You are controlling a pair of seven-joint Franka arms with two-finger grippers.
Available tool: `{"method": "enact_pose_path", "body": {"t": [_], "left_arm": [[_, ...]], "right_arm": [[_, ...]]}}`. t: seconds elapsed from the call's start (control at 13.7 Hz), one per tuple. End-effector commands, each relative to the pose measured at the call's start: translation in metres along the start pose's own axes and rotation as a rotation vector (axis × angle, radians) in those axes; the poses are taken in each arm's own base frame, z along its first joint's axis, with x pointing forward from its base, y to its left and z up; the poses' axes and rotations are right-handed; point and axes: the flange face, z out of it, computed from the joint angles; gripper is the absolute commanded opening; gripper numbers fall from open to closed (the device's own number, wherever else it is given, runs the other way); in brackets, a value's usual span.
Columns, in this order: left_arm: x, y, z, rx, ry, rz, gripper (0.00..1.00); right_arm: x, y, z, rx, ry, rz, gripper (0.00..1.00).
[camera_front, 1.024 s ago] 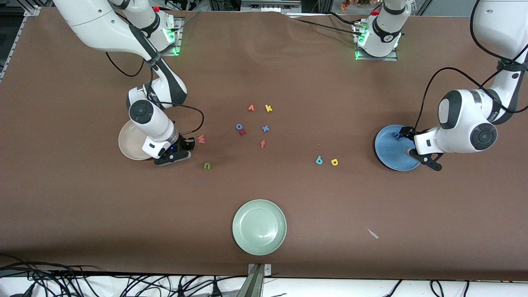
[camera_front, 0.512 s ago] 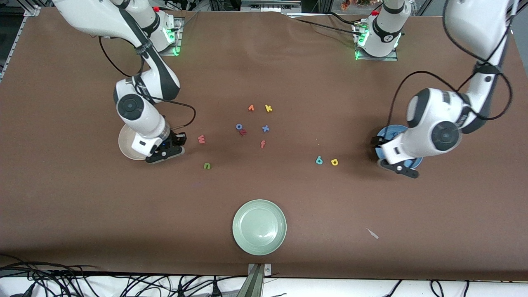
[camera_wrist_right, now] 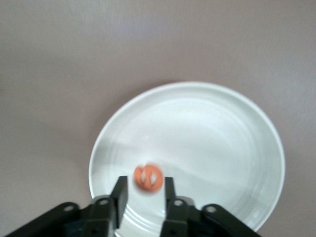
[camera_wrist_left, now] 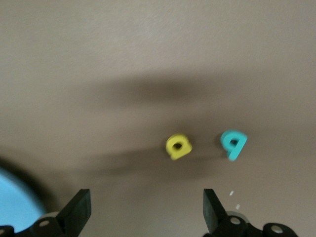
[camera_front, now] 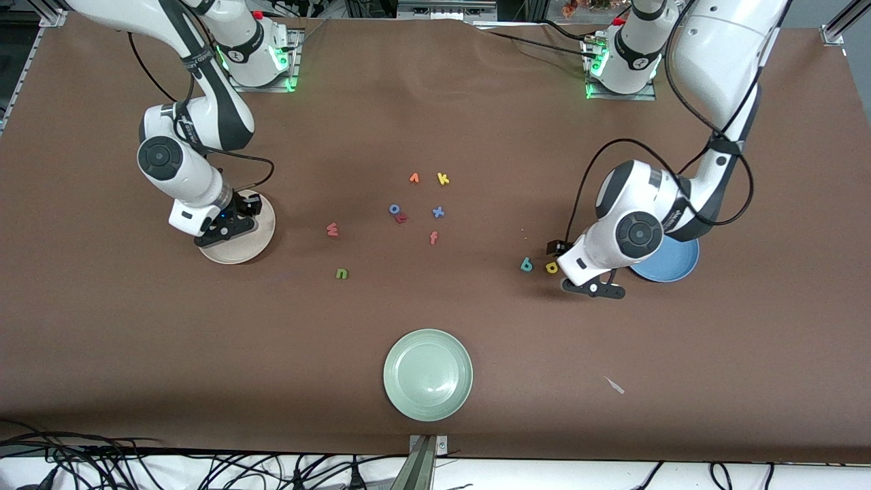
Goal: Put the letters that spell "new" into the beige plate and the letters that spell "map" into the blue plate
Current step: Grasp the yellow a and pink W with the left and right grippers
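Observation:
My right gripper [camera_front: 224,230] hangs over the beige plate [camera_front: 253,243], open, and the orange "e" [camera_wrist_right: 148,177] sits loose between its tips [camera_wrist_right: 144,183] above the plate's floor [camera_wrist_right: 207,133]. The pinkish-red "w" [camera_front: 332,229] and green "n" [camera_front: 341,273] lie on the table toward the middle. My left gripper [camera_front: 592,287] is wide open and empty [camera_wrist_left: 145,210], low over the table beside the yellow "p" [camera_front: 551,267] [camera_wrist_left: 178,146] and teal "a" [camera_front: 526,265] [camera_wrist_left: 233,143]. The left arm hides part of the blue plate [camera_front: 675,262] [camera_wrist_left: 14,202].
A cluster of other letters lies mid-table: orange "v" [camera_front: 414,178], yellow "k" [camera_front: 443,179], blue "o" [camera_front: 394,209], blue "x" [camera_front: 438,211], orange-red "f" [camera_front: 433,237]. A pale green plate [camera_front: 427,374] sits nearest the front camera, with a small scrap [camera_front: 615,385] beside it.
My right gripper swung from beside the beige plate to over it and its jaws parted around the "e". My left gripper left the blue plate and moved beside the "p".

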Motion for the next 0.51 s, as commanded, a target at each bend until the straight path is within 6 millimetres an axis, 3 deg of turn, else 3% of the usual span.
{"method": "enact_pose_path", "body": {"t": [0.0,0.07,0.37,0.44], "left_arm": [[0.017,0.001,0.023,-0.039,0.029,-0.065,0.95],[0.019,0.001,0.030,-0.044,0.037,-0.092,0.91],[0.017,0.027,0.046,-0.046,0.040,-0.188,0.81],[0.017,0.028,0.051,-0.044,0.036,-0.189,0.77]], "right_arm": [[-0.009,-0.010,-0.005,-0.003,0.015,0.032,0.61],[-0.005,-0.025,-0.007,-0.001,0.022,0.056,0.63],[0.032,-0.133,-0.017,0.031,0.063,0.185,0.63],[0.039,-0.152,-0.014,0.038,0.063,0.201,0.63]]}}
